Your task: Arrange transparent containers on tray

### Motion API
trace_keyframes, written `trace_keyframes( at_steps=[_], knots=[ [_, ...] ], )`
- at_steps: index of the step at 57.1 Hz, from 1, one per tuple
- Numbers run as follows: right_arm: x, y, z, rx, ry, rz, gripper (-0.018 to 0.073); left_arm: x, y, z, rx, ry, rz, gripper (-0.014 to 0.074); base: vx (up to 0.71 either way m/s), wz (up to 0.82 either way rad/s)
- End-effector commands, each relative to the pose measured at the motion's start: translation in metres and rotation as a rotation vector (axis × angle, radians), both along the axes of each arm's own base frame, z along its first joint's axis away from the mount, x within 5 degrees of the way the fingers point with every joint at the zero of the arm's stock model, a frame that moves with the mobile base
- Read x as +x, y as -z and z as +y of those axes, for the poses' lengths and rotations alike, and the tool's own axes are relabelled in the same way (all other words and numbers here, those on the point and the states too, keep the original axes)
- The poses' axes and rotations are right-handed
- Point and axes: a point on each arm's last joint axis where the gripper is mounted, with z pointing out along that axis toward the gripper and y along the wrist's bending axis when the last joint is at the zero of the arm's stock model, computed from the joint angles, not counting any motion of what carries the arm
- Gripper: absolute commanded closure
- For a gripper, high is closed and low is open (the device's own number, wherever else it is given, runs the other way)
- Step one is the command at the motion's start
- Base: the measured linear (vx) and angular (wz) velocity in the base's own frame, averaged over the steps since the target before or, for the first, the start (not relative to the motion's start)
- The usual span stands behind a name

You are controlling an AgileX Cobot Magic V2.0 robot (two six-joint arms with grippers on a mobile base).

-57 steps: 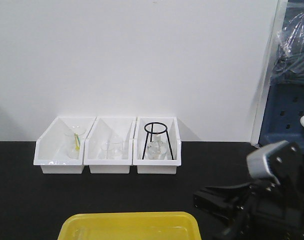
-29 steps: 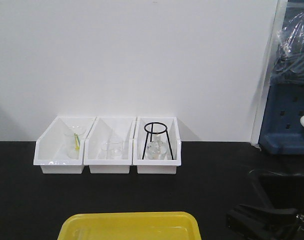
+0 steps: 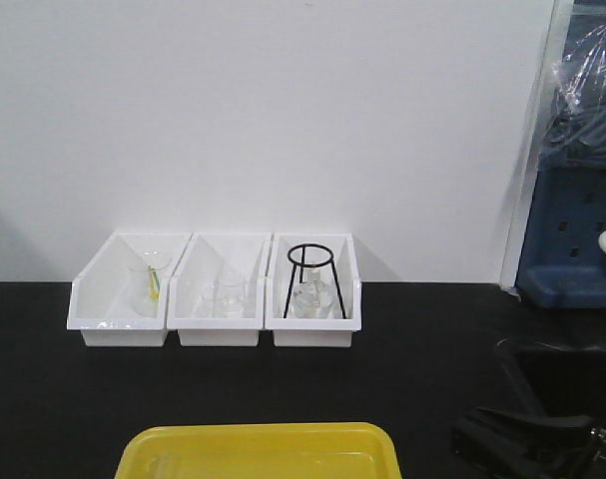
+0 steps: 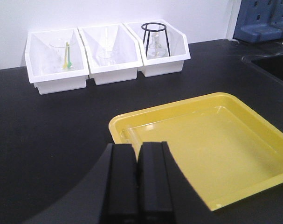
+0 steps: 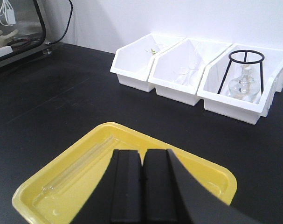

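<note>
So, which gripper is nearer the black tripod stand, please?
Right, probably: the black tripod stand sits ahead-right of the right gripper and looks larger; from the left gripper it looks farther.

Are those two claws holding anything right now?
No. The left claw and the right claw are both shut with nothing between them. A clear tube lies in the yellow tray, not gripped.

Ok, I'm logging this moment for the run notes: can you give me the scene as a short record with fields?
tray: yellow tray on the black bench, near the arms
tubes on tray: clear test tubes lying flat by one short rim; count unclear
bins: three white bins in a row by the wall
bin contents: glassware; a black ring stand over a round flask
left gripper: jaws closed, empty
right gripper: jaws closed, empty
</note>
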Motion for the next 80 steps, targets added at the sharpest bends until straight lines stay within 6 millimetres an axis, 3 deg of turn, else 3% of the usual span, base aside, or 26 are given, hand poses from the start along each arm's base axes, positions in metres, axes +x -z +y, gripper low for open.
trace_keyframes(
  at_steps=[1, 10, 25, 32, 80],
  knots=[
    [0.001, -0.01, -0.002, -0.014, 0.02, -0.051, 0.0572, 0.003, -0.012, 0.002, 0.011, -0.026, -0.093, 0.0604, 0.0, 0.0],
    [0.001, -0.01, -0.002, -0.014, 0.02, -0.051, 0.0572, 0.012, 0.012, 0.004, 0.036, -0.13, -0.074, 0.0604, 0.0, 0.0],
    [0.001, -0.01, -0.002, -0.013, 0.021, -0.051, 0.0572, 0.013, 0.098, 0.005, 0.057, -0.163, -0.199, 0.0604, 0.0, 0.0],
    [0.001, -0.01, -0.002, -0.013, 0.02, -0.051, 0.0572, 0.019, 0.136, 0.004, 0.043, -0.165, -0.121, 0.0604, 0.0, 0.0],
    [0.001, -0.01, -0.002, -0.015, 0.02, -0.051, 0.0572, 0.018, 0.135, 0.005, 0.065, -0.165, -0.093, 0.0604, 0.0, 0.0]
  ],
)
